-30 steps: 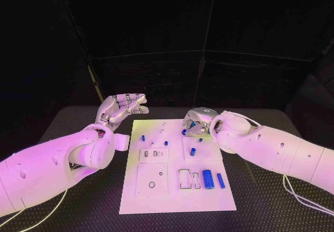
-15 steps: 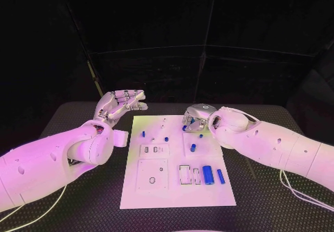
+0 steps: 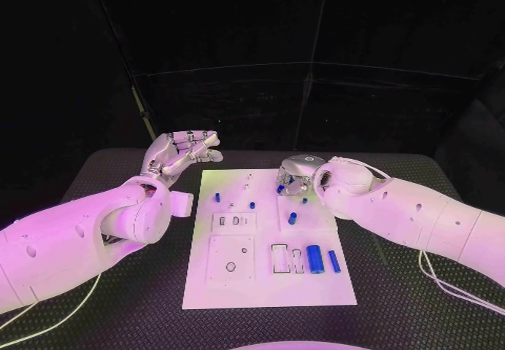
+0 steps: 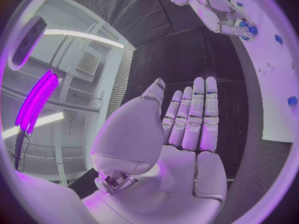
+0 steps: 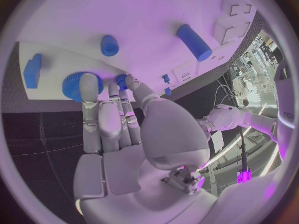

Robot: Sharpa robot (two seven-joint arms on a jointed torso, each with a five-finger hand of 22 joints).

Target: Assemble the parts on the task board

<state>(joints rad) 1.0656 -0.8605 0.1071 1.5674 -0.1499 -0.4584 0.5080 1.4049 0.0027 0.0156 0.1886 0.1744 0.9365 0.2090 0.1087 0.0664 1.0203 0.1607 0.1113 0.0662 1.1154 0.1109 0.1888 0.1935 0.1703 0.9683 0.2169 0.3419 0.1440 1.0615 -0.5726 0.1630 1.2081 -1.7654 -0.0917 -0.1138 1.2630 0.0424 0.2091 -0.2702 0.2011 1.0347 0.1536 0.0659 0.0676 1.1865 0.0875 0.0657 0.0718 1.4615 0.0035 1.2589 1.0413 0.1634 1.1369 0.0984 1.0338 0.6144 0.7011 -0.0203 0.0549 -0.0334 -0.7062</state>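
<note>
Two hands, right hand [image 3: 293, 177] first. Reaches down over the upper right of the task board [image 3: 268, 295], fingers bent and close together, thumb tip brought in beside them. Touches or nearly touches a small blue peg [image 5: 121, 79] at the fingertips; cannot tell whether pinched or merely brushed. Hovers also just beside a round knurled blue part [image 5: 77, 85] on the board under the fingers.

Left hand [image 3: 181, 154] next. Hovers in the upper left of the head view, off the board's left edge and well apart from every part. Fingers stretched out side by side, thumb set off from them, nothing held.

Outward from there, across the board:
- **Lower right:** two long blue cylinders [image 3: 314, 255], lying flat side by side next to narrow rectangular recesses [image 3: 284, 261], apparently unfilled.
- **Middle band:** small blue pieces [image 3: 292, 217], scattered, some seemingly upright, too small to call seated or loose.
- **Centre left and lower left:** square white blocks [image 3: 230, 266] with openings showing no blue.

Judged from that, early in the job. Nothing plainly assembled; most pockets apparently vacant, the cylinders loose. Left to do, probably nearly all, beginning with the peg under the right hand at the top of the board.
</note>
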